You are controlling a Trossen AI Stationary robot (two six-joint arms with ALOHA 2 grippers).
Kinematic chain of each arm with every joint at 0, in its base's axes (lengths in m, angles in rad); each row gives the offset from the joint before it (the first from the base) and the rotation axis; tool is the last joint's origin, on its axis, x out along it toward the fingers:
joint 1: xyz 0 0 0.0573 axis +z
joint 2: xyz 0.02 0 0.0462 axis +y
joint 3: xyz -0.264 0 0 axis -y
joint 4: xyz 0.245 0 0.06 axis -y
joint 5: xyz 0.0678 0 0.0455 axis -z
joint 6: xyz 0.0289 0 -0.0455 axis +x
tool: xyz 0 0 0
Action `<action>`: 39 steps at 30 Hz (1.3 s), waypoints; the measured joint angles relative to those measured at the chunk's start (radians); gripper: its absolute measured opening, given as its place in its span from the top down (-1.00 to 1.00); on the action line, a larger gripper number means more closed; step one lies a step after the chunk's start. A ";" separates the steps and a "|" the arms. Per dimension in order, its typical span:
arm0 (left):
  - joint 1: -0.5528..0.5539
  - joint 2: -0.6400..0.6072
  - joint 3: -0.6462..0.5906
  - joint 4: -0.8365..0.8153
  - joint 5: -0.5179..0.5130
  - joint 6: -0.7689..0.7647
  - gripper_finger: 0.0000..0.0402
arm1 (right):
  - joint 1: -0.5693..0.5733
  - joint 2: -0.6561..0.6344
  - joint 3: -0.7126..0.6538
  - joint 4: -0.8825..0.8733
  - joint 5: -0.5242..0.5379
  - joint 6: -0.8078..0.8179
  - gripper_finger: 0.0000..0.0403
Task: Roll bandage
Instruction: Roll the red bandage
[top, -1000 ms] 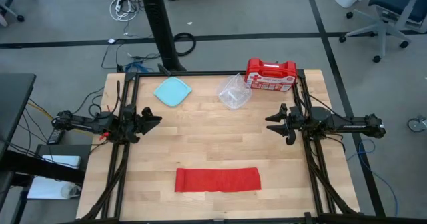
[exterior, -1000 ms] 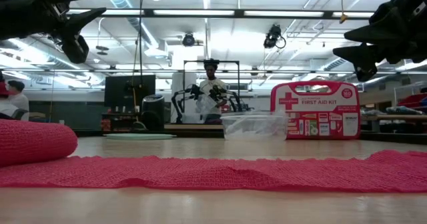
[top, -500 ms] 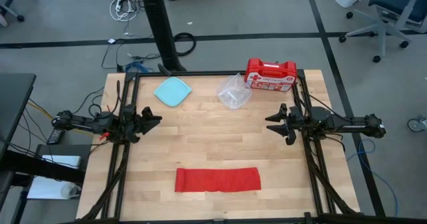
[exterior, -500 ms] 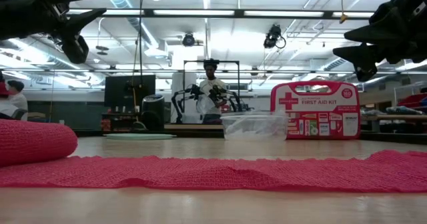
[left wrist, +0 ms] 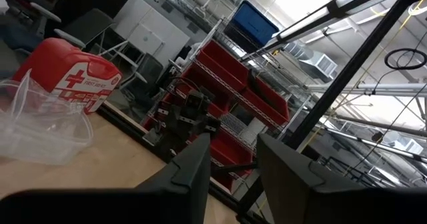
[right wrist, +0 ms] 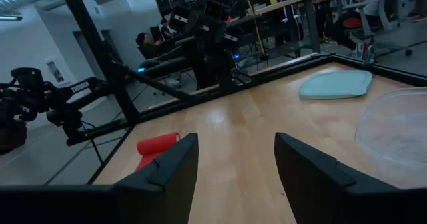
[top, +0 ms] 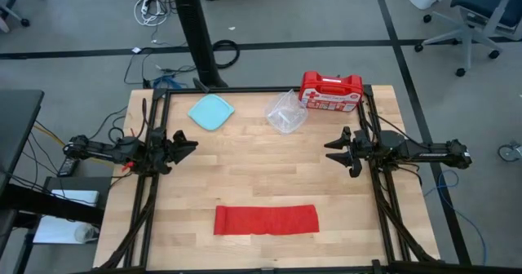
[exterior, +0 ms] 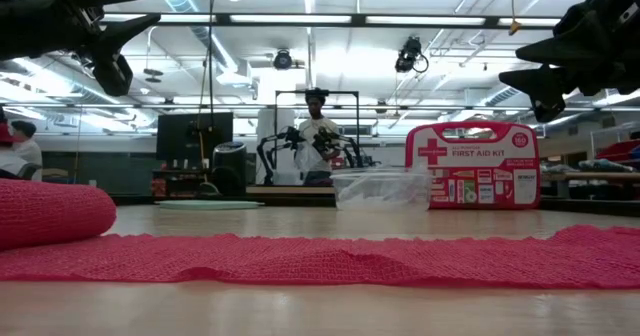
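Observation:
The bandage (top: 266, 220) is a bright red fabric strip lying flat on the wooden table near its front edge; its left end is rolled up a little (exterior: 45, 214). It also shows in the right wrist view (right wrist: 157, 146). My left gripper (top: 189, 147) hovers open above the table's left side, empty. My right gripper (top: 333, 152) hovers open above the table's right side, empty. Both are well away from the bandage.
A red first-aid case (top: 330, 91) stands at the far right, a clear plastic container (top: 286, 112) beside it, and a light blue lid (top: 211, 111) at the far left. Dark frame rails (top: 151, 184) run along both table sides. A person (exterior: 316, 136) is in the room behind.

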 joint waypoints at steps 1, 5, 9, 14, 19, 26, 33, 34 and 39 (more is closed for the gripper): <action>0.000 0.000 0.000 0.000 0.000 0.000 0.37 | 0.000 0.000 0.000 0.000 0.000 0.000 0.02; 0.000 0.000 0.000 0.001 0.000 0.000 0.37 | 0.000 0.000 0.000 0.000 0.000 0.000 0.02; 0.000 0.000 0.000 0.001 0.000 0.000 0.37 | 0.000 0.000 0.000 0.000 0.000 0.000 0.02; 0.000 0.000 0.000 -0.003 0.001 0.000 0.37 | 0.000 0.000 0.000 0.000 0.000 0.000 0.02; 0.000 0.000 0.000 -0.004 0.020 0.000 0.37 | 0.000 0.000 0.000 0.000 0.000 0.000 0.02; 0.000 0.000 0.000 -0.007 0.021 0.042 0.37 | 0.000 0.000 0.000 0.000 0.000 0.000 0.02; 0.000 0.000 0.000 -0.008 0.011 0.054 0.37 | 0.000 0.000 0.000 0.000 0.005 0.000 0.02; 0.000 0.000 0.000 -0.008 0.011 0.054 0.37 | 0.000 0.000 0.000 0.000 0.005 0.000 0.02; 0.000 0.000 0.000 -0.007 0.008 0.054 0.37 | 0.000 0.000 0.000 0.000 0.003 0.000 0.02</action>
